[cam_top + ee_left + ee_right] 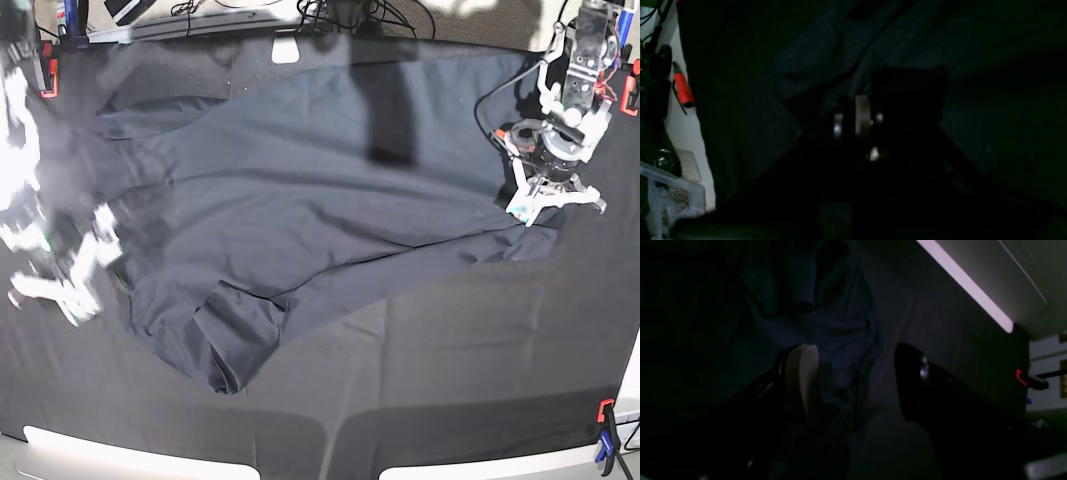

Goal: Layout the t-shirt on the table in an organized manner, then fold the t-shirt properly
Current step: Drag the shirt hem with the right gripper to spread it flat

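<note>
The t-shirt is spread across the black-clothed surface, largely flattened, with one sleeve folded over near the front edge and wrinkles gathered toward the base view's left. The left tool is closed at the shirt's edge on that view's right; cloth seems to be pinched between its jaws, though the wrist view is too dark for certainty. The right tool is seen with its jaws wide apart over rumpled fabric, gripping nothing.
</note>
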Robot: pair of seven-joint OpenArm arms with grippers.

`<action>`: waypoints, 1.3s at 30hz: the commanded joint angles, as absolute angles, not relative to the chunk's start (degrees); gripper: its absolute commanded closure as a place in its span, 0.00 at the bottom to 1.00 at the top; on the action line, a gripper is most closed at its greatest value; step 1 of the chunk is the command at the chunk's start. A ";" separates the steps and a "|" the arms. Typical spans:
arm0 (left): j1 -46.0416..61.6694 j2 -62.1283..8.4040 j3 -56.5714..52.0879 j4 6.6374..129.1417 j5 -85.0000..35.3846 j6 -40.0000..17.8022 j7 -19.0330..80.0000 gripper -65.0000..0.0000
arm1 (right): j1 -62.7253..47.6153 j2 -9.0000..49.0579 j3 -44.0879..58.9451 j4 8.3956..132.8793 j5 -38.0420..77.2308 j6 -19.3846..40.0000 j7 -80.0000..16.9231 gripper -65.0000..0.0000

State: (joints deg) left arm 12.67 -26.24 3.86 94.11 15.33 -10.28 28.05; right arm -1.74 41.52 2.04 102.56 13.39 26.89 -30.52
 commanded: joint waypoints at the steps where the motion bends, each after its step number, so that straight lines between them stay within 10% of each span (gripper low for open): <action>1: 12.05 -27.00 3.44 95.02 15.79 -8.95 26.92 1.00 | 0.69 41.93 0.54 102.06 13.04 27.00 -29.36 0.45; 23: 12.05 -27.00 3.44 95.02 15.81 -5.39 26.89 1.00 | 28.14 27.31 -33.61 69.93 -7.77 26.13 -29.93 0.46; 39: 12.05 -27.00 3.44 95.02 15.81 -5.06 26.85 1.00 | 31.66 26.28 -33.61 64.47 -8.43 25.26 -25.26 1.00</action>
State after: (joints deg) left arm 12.69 -26.22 3.86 94.11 15.29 -6.39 27.83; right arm 29.54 25.96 -34.09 63.79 -7.81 26.26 -26.35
